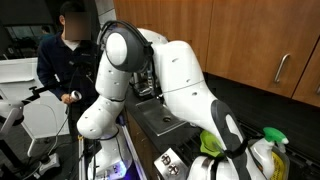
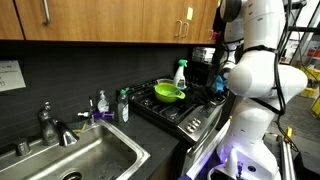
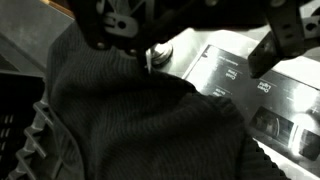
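Wrist view: the gripper (image 3: 195, 40) enters from the top edge with its jaws standing wide apart and nothing between them. One finger shows at upper left, the other at upper right. Directly below lies a dark knitted cloth (image 3: 120, 120), ribbed and rumpled, which fills the left and centre of that view. No contact between fingers and cloth can be confirmed. The cloth's right edge lies against a metal control panel (image 3: 255, 90) bearing printed markings. A small shiny round fitting (image 3: 160, 52) sits just beyond the cloth's upper edge. In the first exterior view the arm's white body hides the gripper and the cloth. An exterior view shows a stove (image 2: 175, 112) set in the counter (image 2: 140, 135). A green bowl (image 2: 168, 93) rests on the stove's top, with a spray bottle (image 2: 180, 72) just behind it. A sink (image 2: 95, 152) with faucet (image 2: 50, 125) lies well apart to one side, with two bottles (image 2: 112, 104) between it and the stove. A person (image 1: 62, 50) stands behind the arm.
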Robot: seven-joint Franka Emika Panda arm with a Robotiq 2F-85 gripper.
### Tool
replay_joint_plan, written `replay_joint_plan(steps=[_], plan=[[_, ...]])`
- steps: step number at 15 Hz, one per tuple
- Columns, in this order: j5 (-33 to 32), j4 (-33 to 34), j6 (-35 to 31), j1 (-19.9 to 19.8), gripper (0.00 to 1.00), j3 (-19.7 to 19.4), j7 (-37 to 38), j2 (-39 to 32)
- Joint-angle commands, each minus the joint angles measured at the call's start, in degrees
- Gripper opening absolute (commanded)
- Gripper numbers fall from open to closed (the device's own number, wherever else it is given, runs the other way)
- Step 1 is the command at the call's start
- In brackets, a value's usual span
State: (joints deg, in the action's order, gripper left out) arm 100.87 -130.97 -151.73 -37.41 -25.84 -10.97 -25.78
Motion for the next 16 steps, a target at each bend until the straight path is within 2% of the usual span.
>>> replay_joint_plan(steps=[1,8,16], plan=[[-2.93,2.28,-0.11,0.98,1.0,-0.94,3.8,-3.3],[-7.13,6.46,1.04,-1.96,1.0,-2.12,9.12,-7.84],[-12.7,11.38,1.81,-5.66,1.0,-1.26,16.31,-11.16]])
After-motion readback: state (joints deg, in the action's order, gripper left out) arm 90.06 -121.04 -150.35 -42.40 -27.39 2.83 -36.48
